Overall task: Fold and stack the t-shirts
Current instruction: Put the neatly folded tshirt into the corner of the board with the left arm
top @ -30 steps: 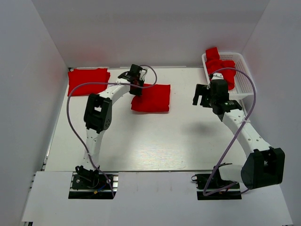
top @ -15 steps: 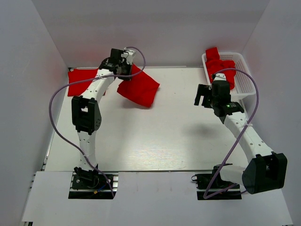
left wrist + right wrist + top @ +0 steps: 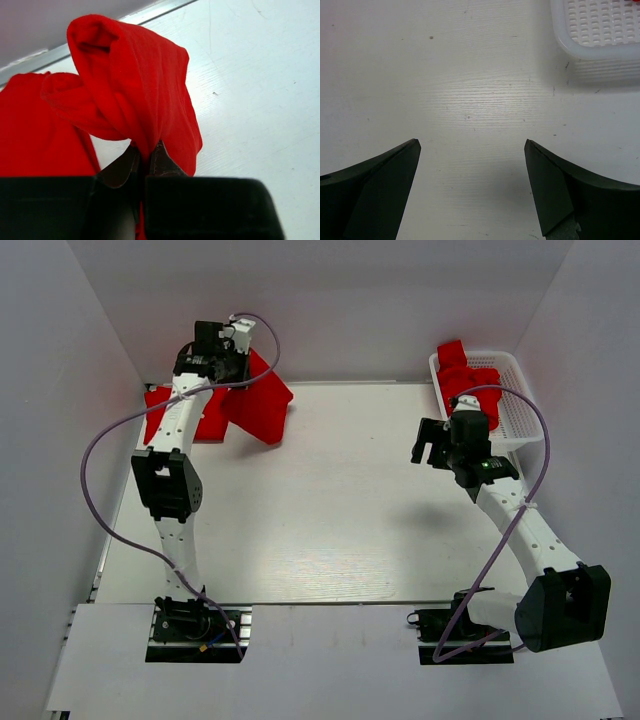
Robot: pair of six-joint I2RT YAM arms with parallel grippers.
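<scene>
My left gripper point(image 3: 232, 368) is shut on a folded red t-shirt point(image 3: 258, 403) and holds it in the air at the back left; the cloth hangs down from the jaws. In the left wrist view the same shirt point(image 3: 135, 90) bunches up out of the closed fingers point(image 3: 162, 160). Another folded red t-shirt point(image 3: 208, 418) lies on the table at the back left, partly hidden by the held one; it also shows in the left wrist view point(image 3: 35, 130). More red t-shirts point(image 3: 470, 385) fill the basket. My right gripper point(image 3: 429, 443) is open and empty over bare table point(image 3: 470, 145).
A white plastic lattice basket point(image 3: 515, 410) stands at the back right; its corner shows in the right wrist view point(image 3: 595, 30). White walls enclose the table on the left, back and right.
My left gripper has lifted the folded t-shirt off the middle of the table and carried it left and back, over the t-shirt at the back left. The right arm has barely moved.
</scene>
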